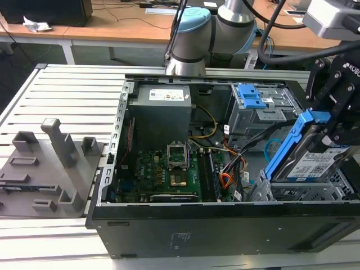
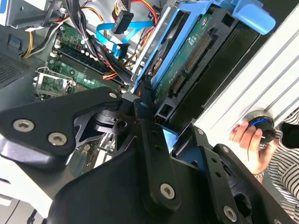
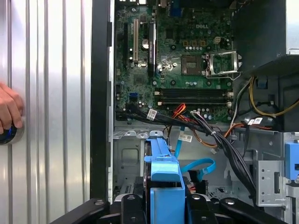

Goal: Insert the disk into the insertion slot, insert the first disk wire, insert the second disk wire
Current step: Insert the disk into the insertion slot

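The gripper [image 1: 331,125] is part open on the disk [image 1: 316,164], pinching the top of its blue frame. The disk hangs tilted, with its low end right at the top of the insertion slot [image 1: 298,192]. This is at the exterior view's right of the open computer case [image 1: 225,230]. The disk is not all the way in.

The second disk wire [image 1: 272,147] loops just beside the disk. The first disk wire [image 3: 180,111] lies at the edge of the green board [image 3: 154,70]. A thick bunch of black cables [image 3: 224,147] runs close by. A tall grey bay [image 1: 264,109] with a blue latch stands behind the slot. A person's hand [image 3: 8,111] rests on a round button [image 3: 8,134] on the ribbed table [image 1: 67,90].
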{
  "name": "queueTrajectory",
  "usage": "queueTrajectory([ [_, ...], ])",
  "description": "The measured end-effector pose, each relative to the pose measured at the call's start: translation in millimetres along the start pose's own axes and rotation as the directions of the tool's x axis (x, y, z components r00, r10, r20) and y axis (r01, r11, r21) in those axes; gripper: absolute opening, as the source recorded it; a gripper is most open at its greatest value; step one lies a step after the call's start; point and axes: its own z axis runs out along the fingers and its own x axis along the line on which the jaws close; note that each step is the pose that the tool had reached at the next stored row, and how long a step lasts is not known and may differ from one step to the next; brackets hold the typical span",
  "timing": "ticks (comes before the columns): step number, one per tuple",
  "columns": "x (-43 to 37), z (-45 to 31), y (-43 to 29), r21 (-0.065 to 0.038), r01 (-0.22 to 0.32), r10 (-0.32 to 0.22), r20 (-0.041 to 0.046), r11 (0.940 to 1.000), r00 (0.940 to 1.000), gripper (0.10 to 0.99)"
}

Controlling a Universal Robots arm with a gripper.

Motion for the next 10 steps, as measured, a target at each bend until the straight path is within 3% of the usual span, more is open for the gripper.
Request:
queueTrajectory([
  [10,0.0,16.2,-0.6,0.0,0.0,0.0,-0.0002,1.0,1.0,0.365],
])
